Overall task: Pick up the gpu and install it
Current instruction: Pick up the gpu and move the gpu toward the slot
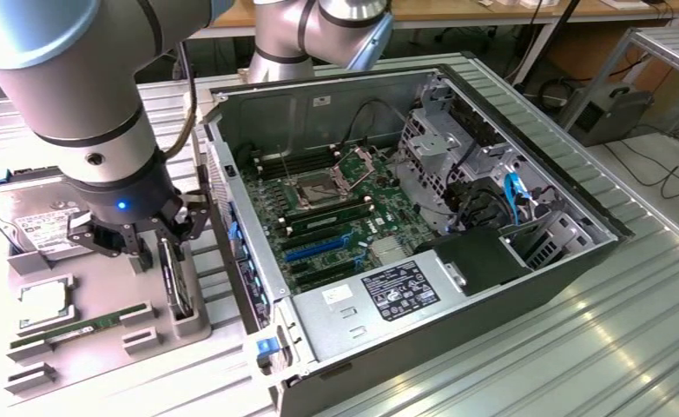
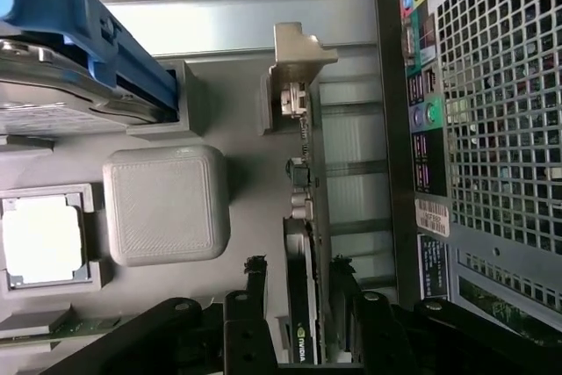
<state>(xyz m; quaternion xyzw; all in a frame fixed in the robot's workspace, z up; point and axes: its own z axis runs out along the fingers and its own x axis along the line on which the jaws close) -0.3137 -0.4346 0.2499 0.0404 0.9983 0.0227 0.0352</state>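
The gpu [image 1: 179, 282] stands on edge in a slot of the grey parts holder [image 1: 189, 328], just outside the open computer case. It is a thin dark card; in the wrist view I look along its edge [image 2: 309, 173], with its pale metal bracket [image 2: 299, 50] at the far end. My gripper [image 1: 161, 249] hangs directly over the card. Its black fingers [image 2: 255, 280] straddle the card's near end, one on each side, with small gaps showing, so it is open [image 2: 299, 277].
The open computer case [image 1: 571, 261] lies to the exterior view's right, with the motherboard [image 1: 339, 213] and blue card slots [image 1: 314, 250] inside. Its rear grille [image 2: 500, 129] is close beside the card. The holder also carries a hard drive [image 1: 36, 217], a CPU [image 1: 41, 298] and a memory stick [image 1: 71, 332].
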